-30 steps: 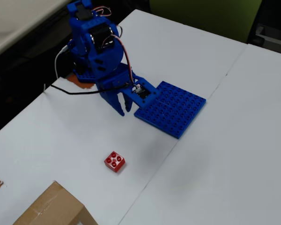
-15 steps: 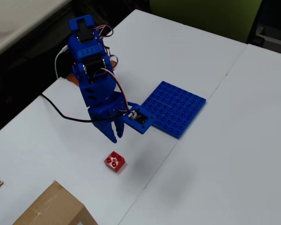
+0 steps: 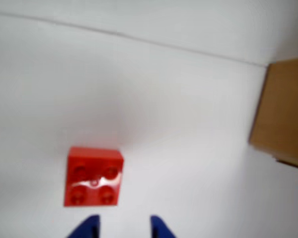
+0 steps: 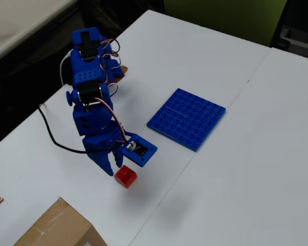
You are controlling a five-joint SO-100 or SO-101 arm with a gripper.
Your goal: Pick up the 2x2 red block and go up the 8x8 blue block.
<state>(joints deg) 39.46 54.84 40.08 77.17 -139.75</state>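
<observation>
The 2x2 red block (image 3: pixel 93 176) lies on the white table, studs up, just ahead and to the left of my fingertips in the wrist view. My blue gripper (image 3: pixel 124 227) is open and empty, and only its two tips show at the bottom edge. In the overhead view the gripper (image 4: pixel 113 168) points down beside the red block (image 4: pixel 126 176), close to it on its left; I cannot tell if they touch. The 8x8 blue block (image 4: pixel 187 118) lies flat up and to the right of the red block, well apart from the gripper.
A brown cardboard box (image 4: pixel 56 228) stands at the lower left of the overhead view and at the right edge of the wrist view (image 3: pixel 283 114). A seam between two white tabletops (image 4: pixel 215 128) runs past the blue plate. The arm's black cable (image 4: pixel 56 141) trails left.
</observation>
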